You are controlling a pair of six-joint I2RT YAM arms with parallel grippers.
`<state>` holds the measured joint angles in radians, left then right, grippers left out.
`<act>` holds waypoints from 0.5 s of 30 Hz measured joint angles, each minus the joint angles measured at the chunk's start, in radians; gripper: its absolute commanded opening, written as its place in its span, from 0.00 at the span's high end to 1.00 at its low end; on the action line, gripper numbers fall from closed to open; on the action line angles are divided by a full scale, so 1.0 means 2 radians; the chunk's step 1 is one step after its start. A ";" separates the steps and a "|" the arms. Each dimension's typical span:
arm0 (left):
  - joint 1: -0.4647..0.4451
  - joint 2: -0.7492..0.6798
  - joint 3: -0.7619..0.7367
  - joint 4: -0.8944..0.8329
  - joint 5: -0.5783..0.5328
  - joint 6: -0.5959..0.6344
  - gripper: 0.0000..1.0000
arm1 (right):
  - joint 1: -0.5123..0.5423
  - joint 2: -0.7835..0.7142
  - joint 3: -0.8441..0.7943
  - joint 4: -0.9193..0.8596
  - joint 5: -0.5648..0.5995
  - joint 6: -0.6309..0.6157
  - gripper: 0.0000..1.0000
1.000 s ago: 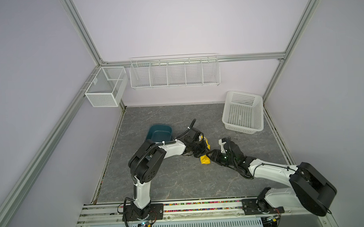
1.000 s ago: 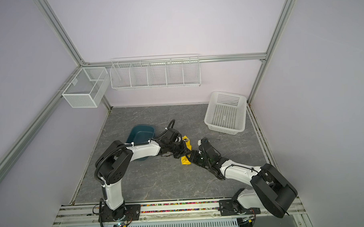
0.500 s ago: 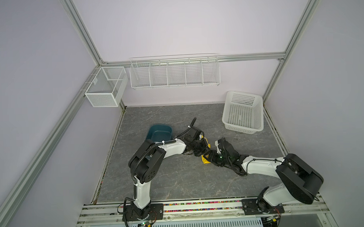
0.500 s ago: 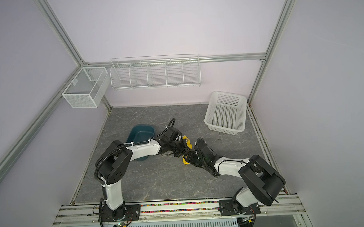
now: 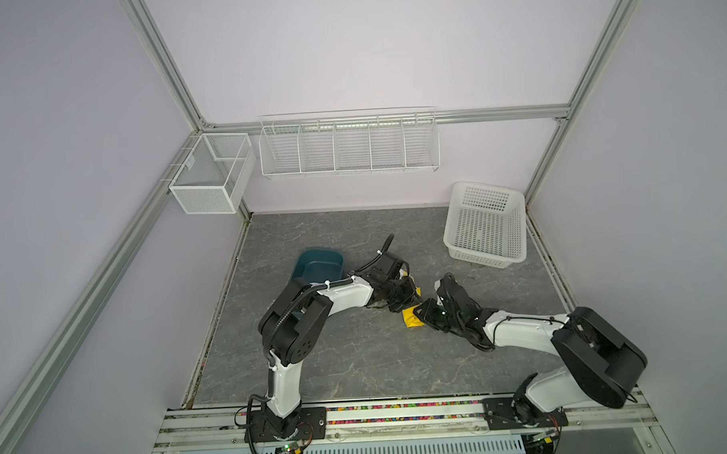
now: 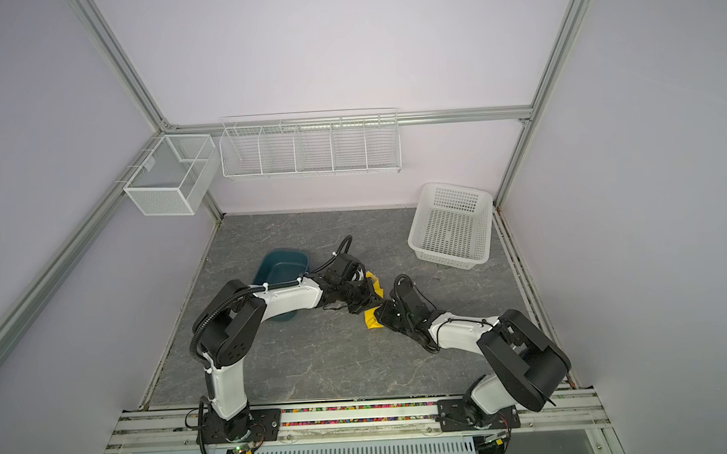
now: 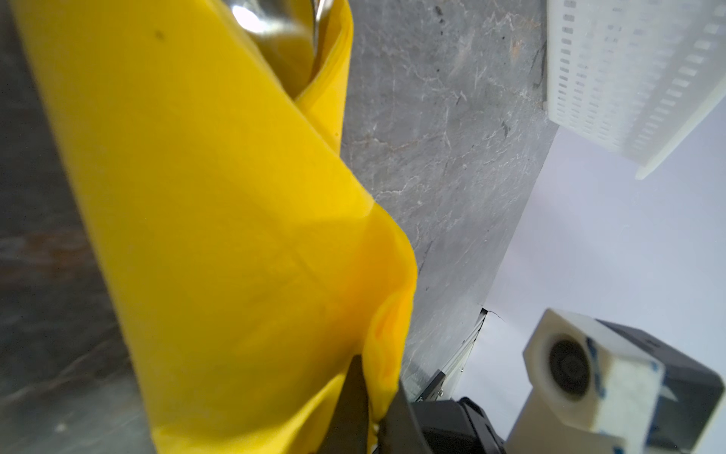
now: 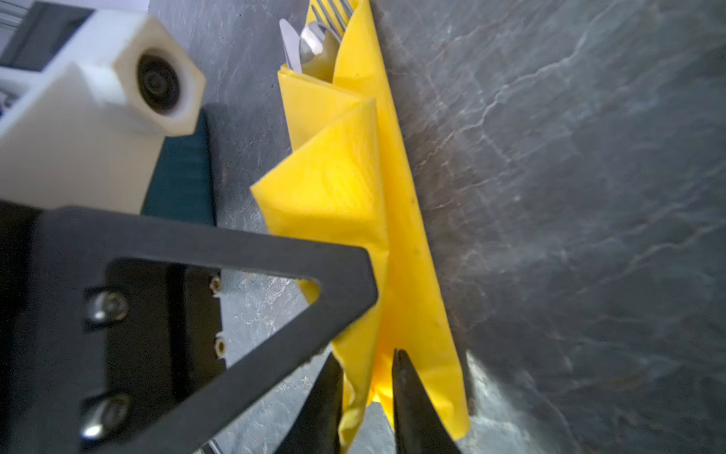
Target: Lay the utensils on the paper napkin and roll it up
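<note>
Paper napkin [image 7: 220,220], left wrist view: a bright yellow, matte, thin sheet rolled into a loose tube on the grey veined tabletop [image 7: 451,137]. It runs away from the left gripper [image 7: 373,397], whose dark jaws are closed on a crumpled fold at the near end. Of the utensils [image 7: 271,19] only a blurred, shiny bowl shows at the far end, cut by the frame edge.

Right wrist view: the right gripper [image 8: 365,377] stands narrow, pinching the roll's near edge. Fork tines, a spoon bowl and a knife tip protrude from the far end. A triangular black finger [image 8: 255,271] of the left gripper touches the roll just beyond.

Both top views: both forearms lie low and the grippers meet tip to tip, hiding the middle of the roll, with yellow showing behind and in front of them. A teal tub [image 5: 317,265] sits behind the left gripper's wrist.
</note>
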<state>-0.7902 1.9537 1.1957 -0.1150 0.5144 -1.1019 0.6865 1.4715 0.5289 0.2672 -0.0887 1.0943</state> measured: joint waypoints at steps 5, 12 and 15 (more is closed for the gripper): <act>-0.002 0.009 0.010 -0.004 0.000 0.000 0.90 | -0.006 -0.005 -0.001 -0.004 0.001 -0.003 0.85; -0.004 0.016 0.016 -0.018 0.001 0.021 0.79 | -0.013 -0.004 -0.002 -0.006 0.001 -0.006 0.92; -0.004 0.016 0.024 -0.025 0.001 0.036 0.70 | -0.016 0.001 -0.004 -0.006 0.001 -0.005 0.92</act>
<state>-0.7990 1.9858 1.2434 -0.1658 0.5156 -1.0306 0.6552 1.4727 0.5217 0.2558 -0.0864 1.0836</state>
